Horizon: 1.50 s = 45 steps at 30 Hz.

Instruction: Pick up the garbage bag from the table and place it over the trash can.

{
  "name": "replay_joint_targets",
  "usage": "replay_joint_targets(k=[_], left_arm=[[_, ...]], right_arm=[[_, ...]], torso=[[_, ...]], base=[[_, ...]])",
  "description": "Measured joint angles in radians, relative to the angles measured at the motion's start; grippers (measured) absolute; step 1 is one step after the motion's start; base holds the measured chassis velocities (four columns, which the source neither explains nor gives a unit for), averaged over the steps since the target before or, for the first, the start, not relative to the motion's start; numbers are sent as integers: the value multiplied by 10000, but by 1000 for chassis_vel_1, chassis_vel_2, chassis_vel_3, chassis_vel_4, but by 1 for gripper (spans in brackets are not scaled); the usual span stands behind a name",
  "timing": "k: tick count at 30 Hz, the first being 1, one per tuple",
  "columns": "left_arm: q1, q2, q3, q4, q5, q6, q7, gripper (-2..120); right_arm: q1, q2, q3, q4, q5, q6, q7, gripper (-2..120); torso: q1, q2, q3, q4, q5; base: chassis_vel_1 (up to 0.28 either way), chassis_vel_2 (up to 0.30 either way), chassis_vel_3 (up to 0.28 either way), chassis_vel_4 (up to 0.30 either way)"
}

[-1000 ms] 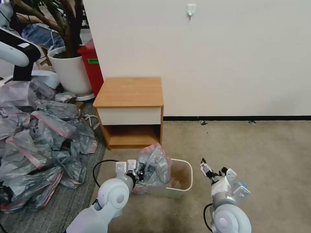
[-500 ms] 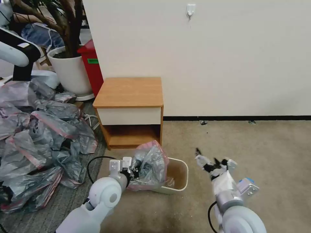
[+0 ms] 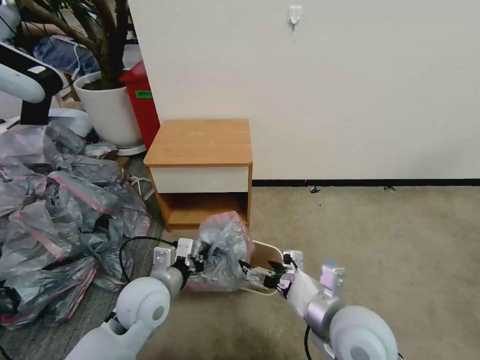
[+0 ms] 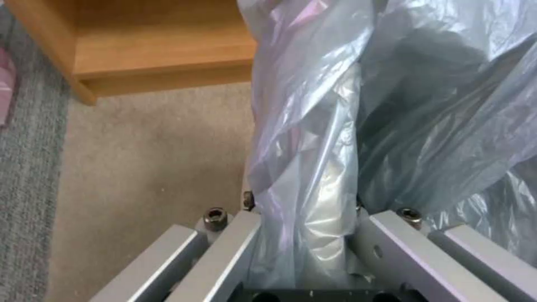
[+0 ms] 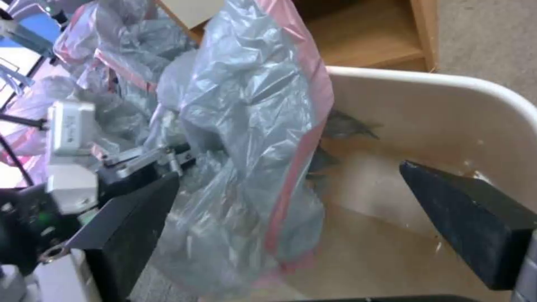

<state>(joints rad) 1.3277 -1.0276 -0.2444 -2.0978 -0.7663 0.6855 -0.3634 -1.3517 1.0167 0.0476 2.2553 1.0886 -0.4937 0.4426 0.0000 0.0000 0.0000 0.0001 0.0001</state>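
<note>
Beige carpet (image 3: 380, 240) is running to a cream wall (image 3: 325, 90) with a black baseboard and one white hook (image 3: 294, 15); no legible writing is showing. The table (image 3: 200, 142) is standing at 12 o'clock, a heap of bags (image 3: 55, 210) at 9 o'clock. The left gripper (image 3: 197, 260) is clamping the garbage bag (image 3: 222, 252) over the trash can (image 3: 265, 250). The right gripper (image 3: 260, 276) is reaching at the rim, fingers (image 5: 475, 218) spread wide.
</note>
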Motion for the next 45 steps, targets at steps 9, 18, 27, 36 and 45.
replay_joint_targets(k=[9, 18, 27, 36, 45], left_arm=[[150, 34, -61, -192, 277, -34, 202, 3], [221, -1, -65, -298, 291, -81, 215, 3], [236, -33, -62, -285, 315, -108, 227, 3], [158, -117, 33, -125, 357, -113, 228, 3], [153, -173, 90, 28, 486, -149, 231, 3]], right_arm=[[1336, 226, -535, -632, 962, 26, 430, 100], [2123, 458, -1008, -1624, 1207, 94, 564, 96], [2340, 597, -1105, -2007, 1248, 160, 537, 78], [2205, 666, -1077, -2030, 1118, 358, 332, 43], [1992, 597, -966, -1889, 937, 483, 218, 9]], torso=[[0, 0, 0, -1, -2], [0, 0, 0, -1, -1], [0, -1, 0, -1, -1], [0, 0, 0, -1, -1], [0, 0, 0, -1, -1]], base=[[0, 0, 0, 0], [0, 0, 0, 0], [0, 0, 0, 0], [0, 0, 0, 0], [0, 0, 0, 0]])
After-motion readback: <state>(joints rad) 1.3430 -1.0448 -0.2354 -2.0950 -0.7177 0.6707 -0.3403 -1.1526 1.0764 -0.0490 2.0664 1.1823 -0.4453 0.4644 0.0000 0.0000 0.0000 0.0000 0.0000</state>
